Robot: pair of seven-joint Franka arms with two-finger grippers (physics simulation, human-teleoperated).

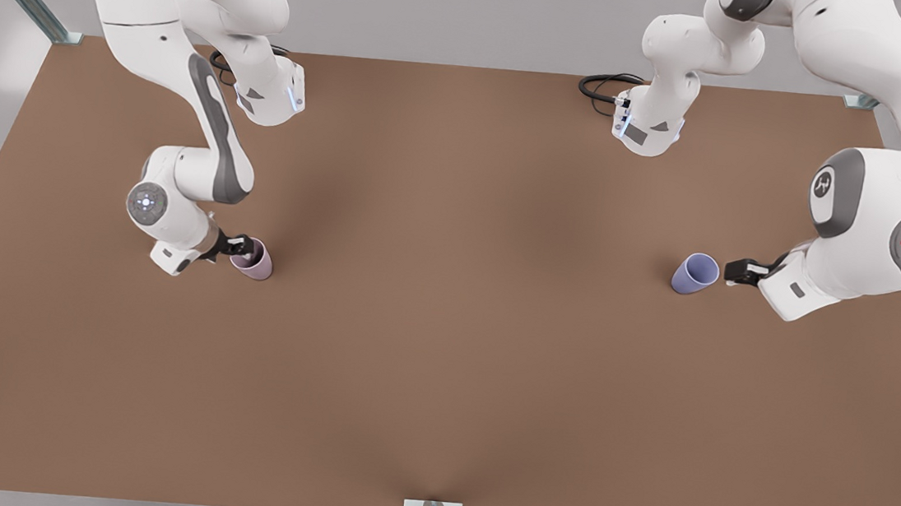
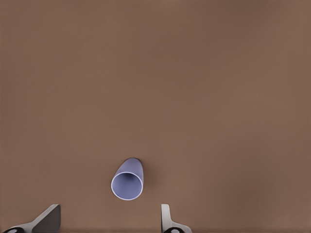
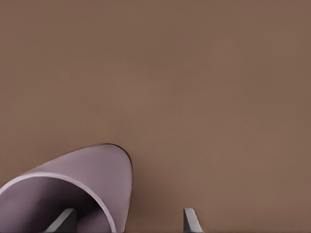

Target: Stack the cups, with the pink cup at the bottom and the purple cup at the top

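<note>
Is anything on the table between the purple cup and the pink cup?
No. Bare table lies between the purple cup, beside the open left gripper, and the pink cup, whose rim the open right gripper straddles.

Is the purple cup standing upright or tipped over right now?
Upright. The small lavender-purple tapered cup stands on the brown table, its open mouth facing up; it looks empty. The left claw is open beside it, apart.

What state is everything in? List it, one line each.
Pink cup: upright, empty, unstacked.
Purple cup: upright, empty, unstacked, untouched.
Right pincer: open, astride the pink cup's wall.
Left pincer: open, just short of the purple cup.
</note>
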